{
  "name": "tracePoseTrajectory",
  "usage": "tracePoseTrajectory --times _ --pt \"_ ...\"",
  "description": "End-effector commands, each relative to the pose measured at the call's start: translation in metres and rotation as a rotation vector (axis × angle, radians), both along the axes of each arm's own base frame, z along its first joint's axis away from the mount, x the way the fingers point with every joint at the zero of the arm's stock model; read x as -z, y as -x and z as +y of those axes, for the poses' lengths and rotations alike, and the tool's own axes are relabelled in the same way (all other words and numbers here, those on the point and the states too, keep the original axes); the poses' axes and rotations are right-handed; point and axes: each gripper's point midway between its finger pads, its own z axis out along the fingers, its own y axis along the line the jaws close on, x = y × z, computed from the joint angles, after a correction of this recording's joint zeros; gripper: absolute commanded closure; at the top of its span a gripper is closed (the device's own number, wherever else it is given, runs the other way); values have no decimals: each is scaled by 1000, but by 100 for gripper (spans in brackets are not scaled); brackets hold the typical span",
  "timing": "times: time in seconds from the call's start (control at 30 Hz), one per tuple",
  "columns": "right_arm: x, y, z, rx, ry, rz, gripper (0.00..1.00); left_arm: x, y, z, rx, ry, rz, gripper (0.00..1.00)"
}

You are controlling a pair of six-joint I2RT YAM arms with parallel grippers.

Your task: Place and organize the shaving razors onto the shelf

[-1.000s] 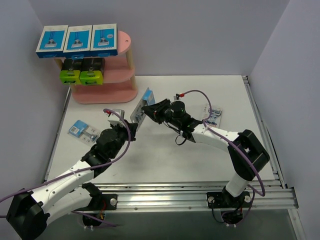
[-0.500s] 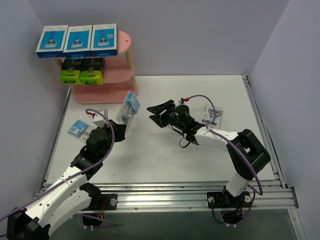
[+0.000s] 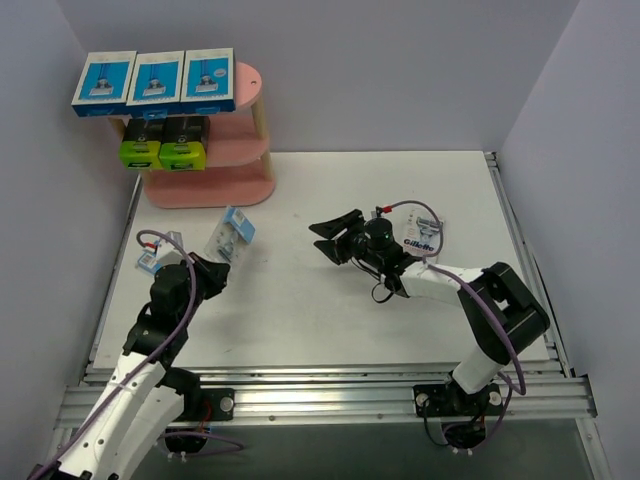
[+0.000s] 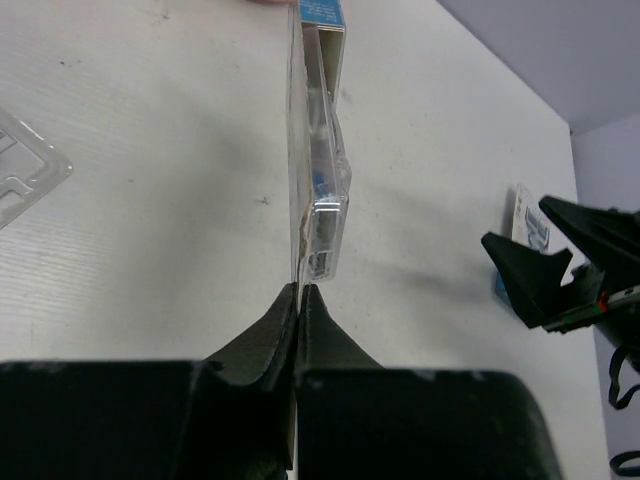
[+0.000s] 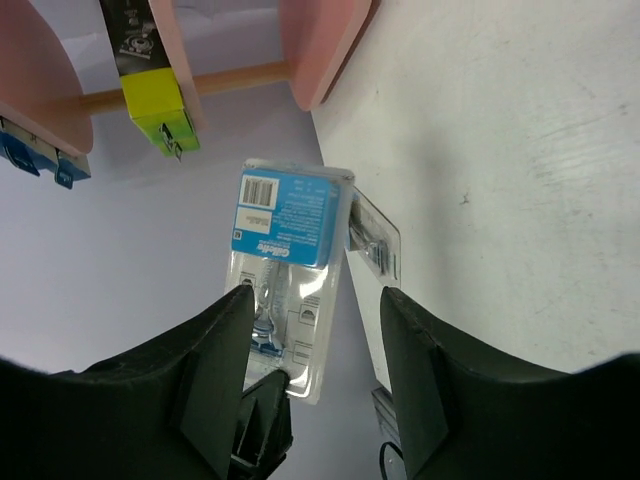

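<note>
Already on the shelf [image 3: 215, 190], at the far left corner of the table [image 3: 300, 320]: three blue boxes [image 3: 155, 80] side by side along the top board, faces outward, covering most of it. Below them, on the middle board: two black boxes [image 3: 183, 142] with lime ends, touching each other, set toward the left. Bottom board mostly hidden from above by the boards over it; cannot tell what lies there.

Off the shelf: three blister packs.

First, the held pack [image 3: 230, 233]. Pinched at its lower flange by the left jaws, closed tight on the clear plastic. Stands upright on edge in the left wrist view, blue card at the far end, razor inside the bubble. Hangs above the table just in front of the shelf's bottom board, apart from it. Turns its back toward the right wrist camera: blue card with a barcode, clear tray below.

Second pack [image 3: 150, 258]: flat on the table near the left edge, partly hidden behind the left arm [image 3: 172, 295].

Third pack [image 3: 425, 242]: flat on the table just behind the right arm [image 3: 440, 283], white card with dark lettering, well apart from the shelf.

Right jaws: spread open, gripping nothing, pointing left toward the held pack with a clear gap between. In the right wrist view, both dark fingers [image 5: 215, 370] frame that pack without touching it.
</note>
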Motion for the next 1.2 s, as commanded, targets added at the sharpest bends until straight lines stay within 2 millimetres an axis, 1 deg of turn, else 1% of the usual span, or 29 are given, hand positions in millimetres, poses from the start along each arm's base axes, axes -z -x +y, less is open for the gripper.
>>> tracePoseTrajectory --times 0.0,0.03,0.1,0.13,0.17,0.2,0.23,0.27,0.3,0.43,0.47,0.5,0.53,0.6,0.63,0.67,0.7,0.73,0.77,0.8,0.83,0.87,0.9,0.93,1.0,1.03,1.1,1.13,1.17 --pt "-26 -1 -15 -5 -36 -88 51 -14 0 9 -30 129 -46 98" --pt "-19 4 -19 -15 -33 -74 51 -16 -2 18 -62 146 -60 98" --pt "-17 1 -29 -9 -42 -81 51 -16 -4 25 -84 176 -68 98" --pt "-14 4 -31 -20 -46 -73 51 -16 -7 34 -112 196 -71 98" --pt "-8 6 -36 -20 -45 -70 51 -13 -10 37 -120 209 -63 98" --pt "-5 3 -44 -8 -45 -68 51 -18 -14 40 -123 228 -85 98" --pt "-2 4 -47 -11 -45 -65 51 -17 -14 38 -106 262 -78 98" --pt "4 8 -50 -22 -43 -59 51 -13 -20 54 -157 276 -74 98" --pt "5 8 -53 -22 -42 -61 51 -22 -24 57 -159 288 -113 98" --pt "19 10 -70 -24 -48 -55 52 -29 -34 69 -191 311 -145 98" --pt "26 14 -73 -38 -49 -40 52 -33 -37 75 -207 320 -166 98" --pt "31 15 -75 -39 -49 -31 53 -35 -39 77 -213 330 -175 98" --pt "31 12 -81 -29 -56 -40 53 -31 -42 77 -211 358 -159 98" --pt "43 16 -85 -40 -64 -14 54 -34 -47 85 -229 381 -183 98" --pt "41 13 -89 -33 -77 -33 55 -28 -51 89 -241 403 -161 98" --pt "43 13 -91 -33 -83 -31 55 -31 -53 89 -219 418 -173 98" --pt "52 16 -92 -43 -90 -3 56 -29 -56 101 -247 432 -179 98" --pt "48 14 -93 -43 -107 -26 57 -23 -59 105 -256 465 -159 98" --pt "49 12 -96 -39 -117 -31 57 -27 -61 108 -241 477 -179 98" --pt "56 12 -98 -36 -123 -17 57 -27 -62 114 -254 487 -184 98" --pt "50 10 -98 -44 -144 -43 56 -24 -64 124 -282 498 -181 98" --pt "52 9 -101 -40 -151 -42 56 -30 -66 128 -280 497 -196 98" --pt "59 7 -103 -36 -155 -27 56 -31 -68 132 -287 495 -199 98" --pt "55 6 -104 -40 -171 -51 56 -29 -70 137 -302 497 -192 98" --pt "63 3 -107 -39 -177 -39 56 -35 -75 143 -305 494 -212 98" --pt "62 3 -107 -48 -180 -49 56 -31 -79 146 -317 507 -204 98" --pt "68 0 -109 -45 -176 -44 55 -37 -84 152 -320 516 -243 98" --pt "70 0 -110 -47 -175 -47 55 -32 -89 155 -330 537 -231 98" --pt "71 0 -110 -54 -169 -54 55 -37 -92 158 -324 534 -260 98"
